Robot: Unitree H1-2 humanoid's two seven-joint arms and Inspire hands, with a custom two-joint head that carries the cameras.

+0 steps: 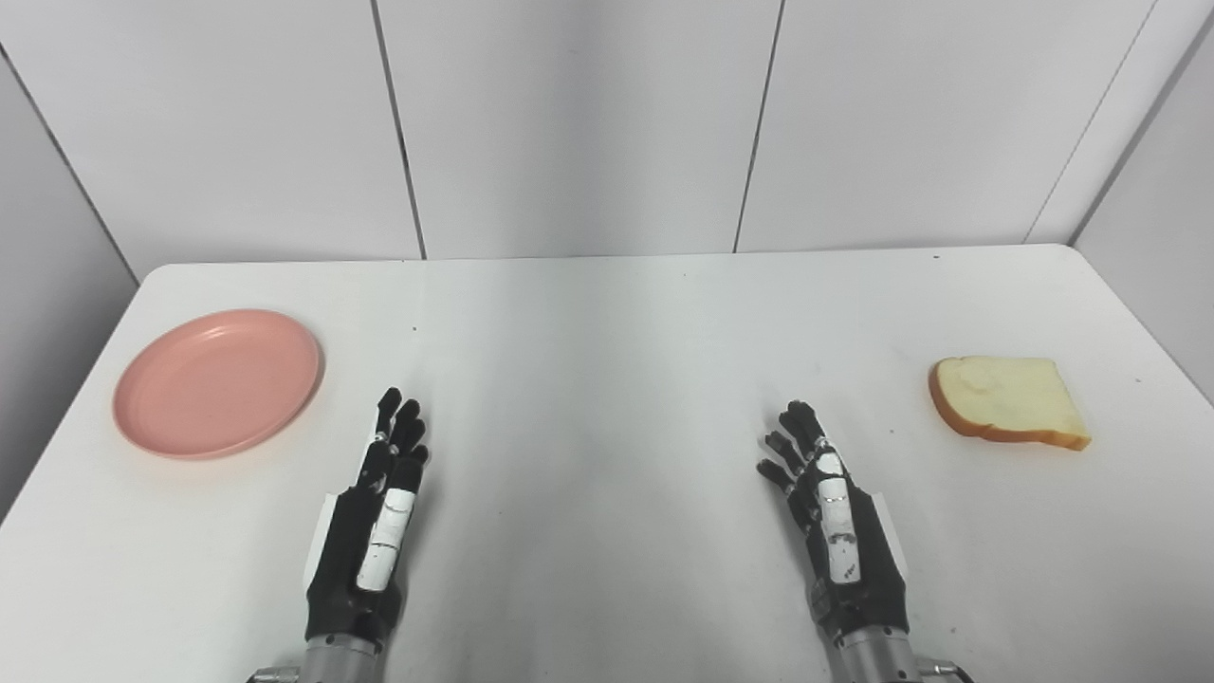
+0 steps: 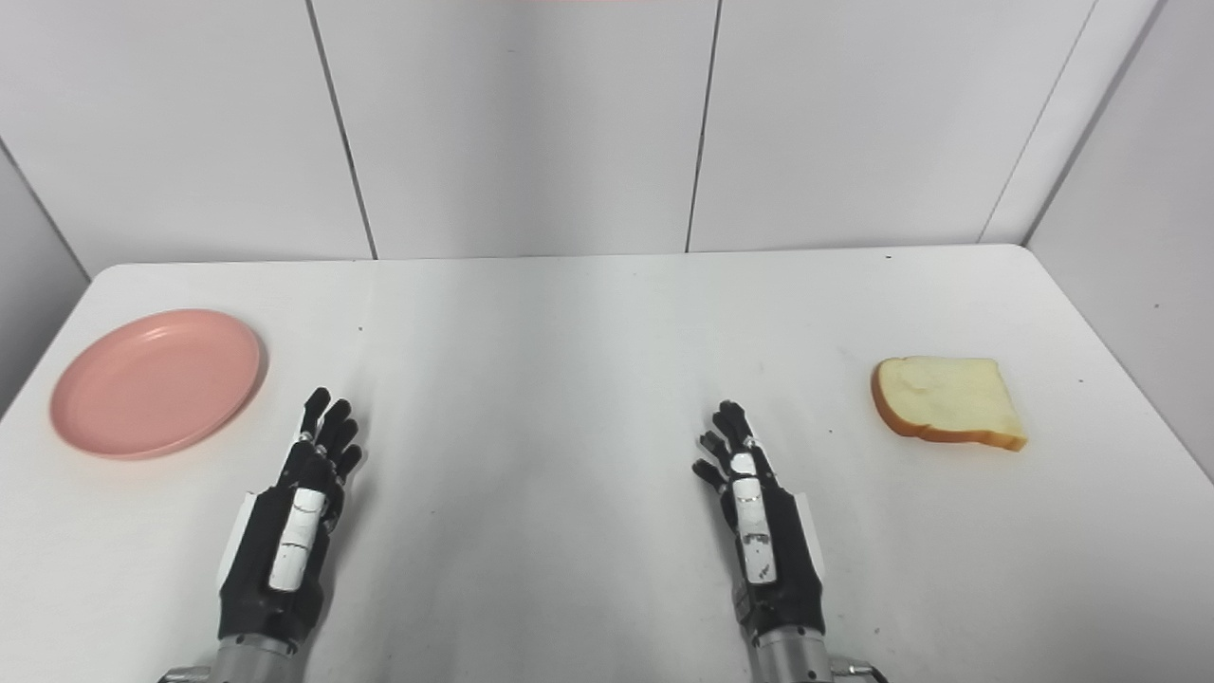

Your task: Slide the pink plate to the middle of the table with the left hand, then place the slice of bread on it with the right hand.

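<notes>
The pink plate (image 1: 218, 381) lies empty on the white table at the far left. The slice of bread (image 1: 1007, 400) lies flat on the table at the far right. My left hand (image 1: 372, 522) is open, fingers stretched forward, above the table's near part, to the right of the plate and apart from it. My right hand (image 1: 835, 517) is open and empty too, fingers stretched forward, to the left of the bread and apart from it. The same scene shows in the right eye view, with the plate (image 2: 156, 379) and the bread (image 2: 948, 400).
The white table (image 1: 607, 360) has rounded far corners and ends at white panelled walls behind and on both sides. Bare tabletop lies between my two hands.
</notes>
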